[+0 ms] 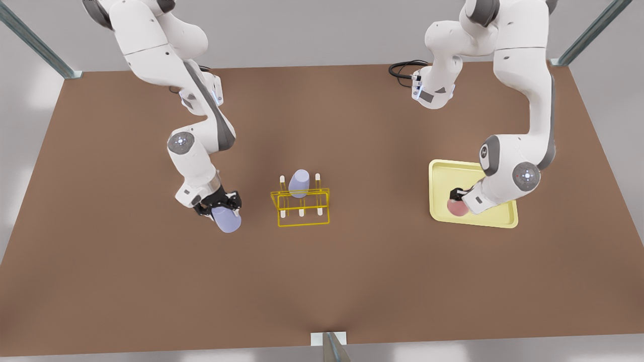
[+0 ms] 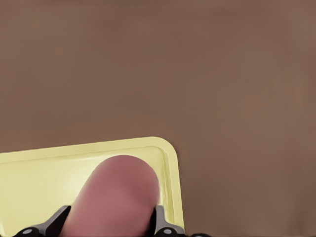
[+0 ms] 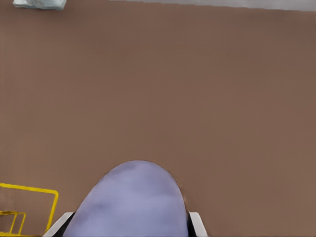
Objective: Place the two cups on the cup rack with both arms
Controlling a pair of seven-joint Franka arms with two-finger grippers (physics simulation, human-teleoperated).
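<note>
Up close, salmon cup [image 2: 118, 197] between left tool [image 2: 106, 224] fingers.

Brown table [image 1: 352, 281] carries the yellow wire cup rack [image 1: 300, 207] at centre; the pale yellow tray [image 1: 443, 176] sits well off toward the front view's right of it.

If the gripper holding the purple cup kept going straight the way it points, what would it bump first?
Probably just the brown table. The right gripper, shut on the lavender cup, points down and forward at bare tabletop, with the cup rack off to one side. Depth is hard to judge.
</note>
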